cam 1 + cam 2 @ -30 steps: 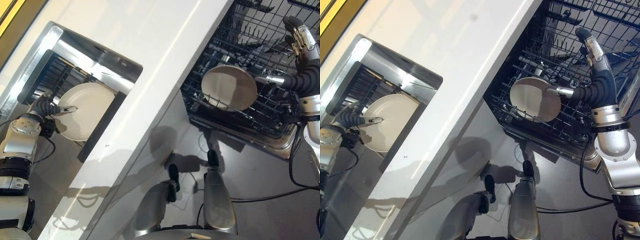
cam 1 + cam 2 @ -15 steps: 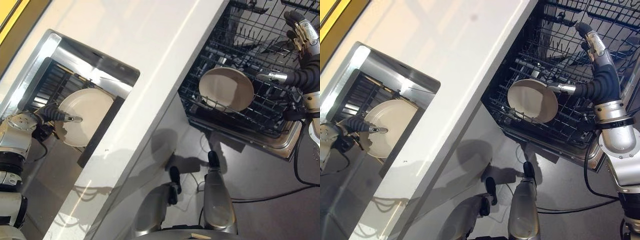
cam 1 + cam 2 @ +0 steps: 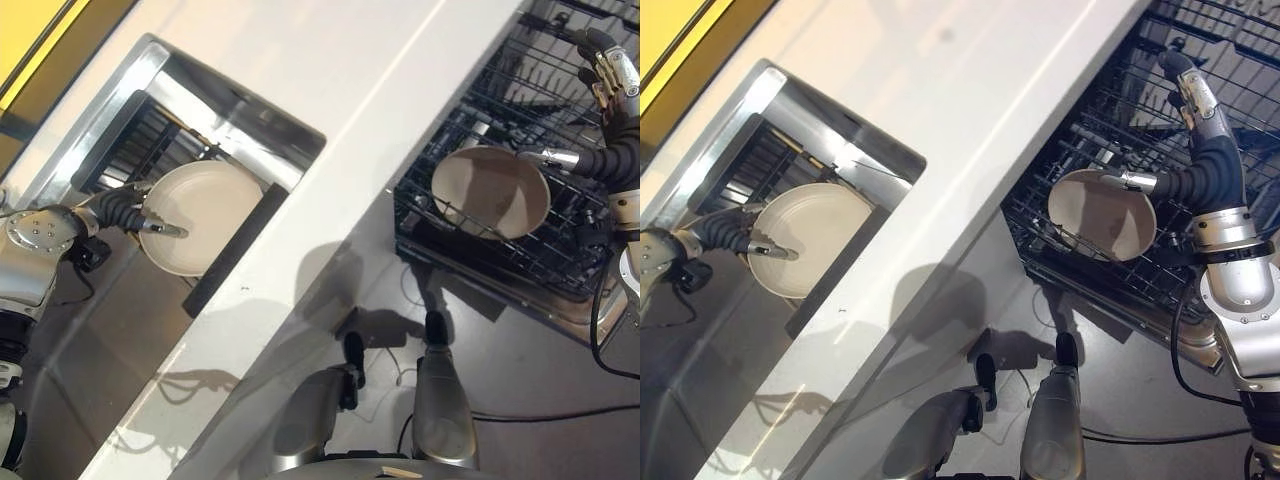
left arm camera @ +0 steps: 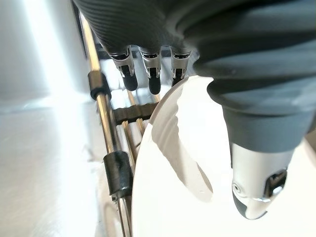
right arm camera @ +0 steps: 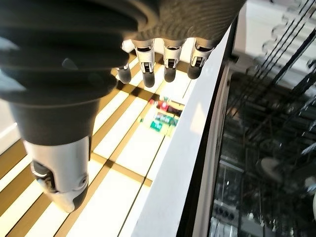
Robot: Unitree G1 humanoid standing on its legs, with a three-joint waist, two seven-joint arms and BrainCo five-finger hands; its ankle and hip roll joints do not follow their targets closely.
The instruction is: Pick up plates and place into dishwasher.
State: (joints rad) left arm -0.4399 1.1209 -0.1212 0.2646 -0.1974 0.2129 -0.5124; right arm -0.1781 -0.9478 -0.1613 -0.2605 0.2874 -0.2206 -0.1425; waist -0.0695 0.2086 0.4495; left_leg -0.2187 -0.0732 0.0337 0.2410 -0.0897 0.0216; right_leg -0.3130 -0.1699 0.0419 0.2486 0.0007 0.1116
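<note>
From up top, one round cream plate (image 3: 490, 192) already leans in the black wire dishwasher rack (image 3: 560, 250) with the right hand (image 3: 1193, 95) just beside it, while the left hand (image 3: 135, 212) reaches for a second round cream plate (image 3: 200, 216) in the steel sink (image 3: 120, 100) set in the white desk (image 3: 380, 110), so I'd say about halfway. Left wrist view: thumb (image 4: 256, 192) on the plate's face, fingers (image 4: 150, 79) straight at its rim, their contact hidden. Right wrist view: fingers straight and relaxed, holding nothing, and the rack is hard to make out.

Smooth, glossy cream plates (image 3: 205, 200) (image 3: 492, 190), a black wire dishwasher rack (image 3: 560, 235), a brushed-metal sink (image 3: 120, 95), and a glossy white countertop (image 3: 330, 120).
</note>
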